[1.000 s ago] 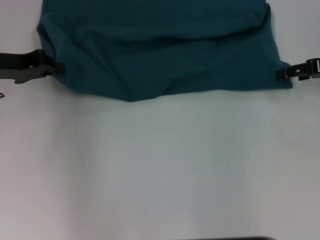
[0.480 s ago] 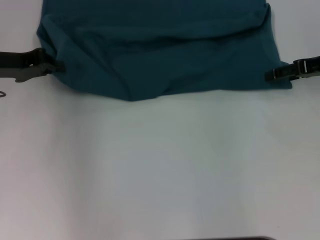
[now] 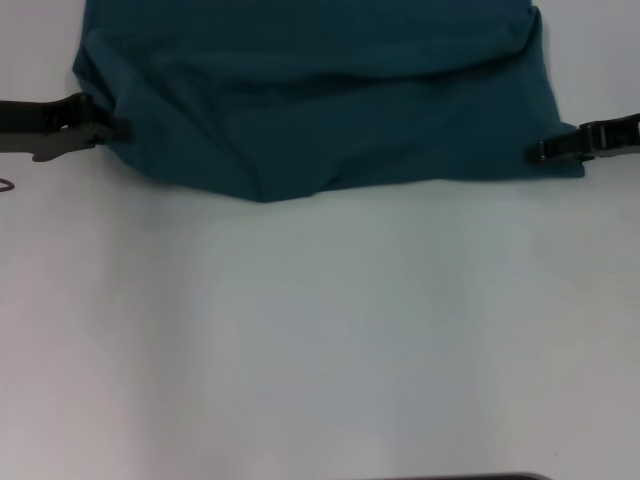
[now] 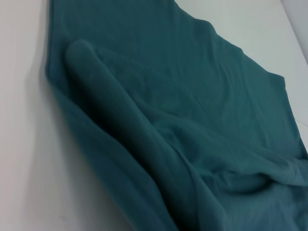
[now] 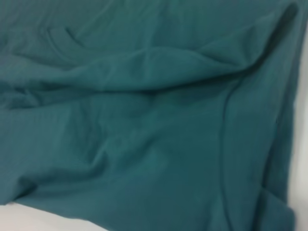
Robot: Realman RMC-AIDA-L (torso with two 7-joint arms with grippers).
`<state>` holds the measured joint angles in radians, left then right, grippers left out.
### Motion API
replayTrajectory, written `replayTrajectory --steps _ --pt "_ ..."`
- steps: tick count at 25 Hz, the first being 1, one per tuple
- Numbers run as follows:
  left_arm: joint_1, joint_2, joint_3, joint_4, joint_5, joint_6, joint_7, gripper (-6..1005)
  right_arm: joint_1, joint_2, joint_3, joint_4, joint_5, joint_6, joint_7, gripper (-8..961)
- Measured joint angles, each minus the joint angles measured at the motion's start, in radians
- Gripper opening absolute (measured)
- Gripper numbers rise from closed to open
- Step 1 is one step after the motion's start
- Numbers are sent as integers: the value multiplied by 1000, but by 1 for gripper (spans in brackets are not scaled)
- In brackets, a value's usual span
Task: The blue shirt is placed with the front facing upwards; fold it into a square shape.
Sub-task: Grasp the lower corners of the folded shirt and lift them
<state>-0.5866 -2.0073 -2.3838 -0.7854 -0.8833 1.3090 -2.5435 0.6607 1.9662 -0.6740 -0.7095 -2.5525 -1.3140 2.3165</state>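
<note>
I see the table, white and bare-looking across the near half of the head view, unchanged from the earlier frames. The shirt lies at the far side of it, running out of the top of the view; its near edge sags to a low point left of centre, and a long fold runs across it from side to side. That outline matches the earlier frames; I note no shift in the cloth.

In the left wrist view the shirt shows a thick rolled ridge along its edge next to the white table. In the right wrist view the shirt fills nearly everything, creased, with a seam running down one side.

The left gripper sits at the shirt's left edge, tips touching the cloth, about where it was a second ago. I cannot tell its finger state.

The right gripper is at the shirt's near right corner. A second ago its tips were already over that corner; it has since moved inward over the cloth. Its finger state I cannot tell either.
</note>
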Motion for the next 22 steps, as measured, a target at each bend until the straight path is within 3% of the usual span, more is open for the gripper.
replayTrajectory --steps 7,19,21,22 --pt "-2 -6 0 0 0 -8 3 0 20 19 1 39 2 26 -5 850" --pt "-2 -8 1 0 2 -8 -1 -1 9 5 13 15 23 9 48 832" --pt "-2 -9 1 0 4 -7 -2 -1 6 4 9 11 21 1 54 605" --pt "-2 -9 1 0 4 -5 -3 -1 6 4 9 11 21 1 54 564"
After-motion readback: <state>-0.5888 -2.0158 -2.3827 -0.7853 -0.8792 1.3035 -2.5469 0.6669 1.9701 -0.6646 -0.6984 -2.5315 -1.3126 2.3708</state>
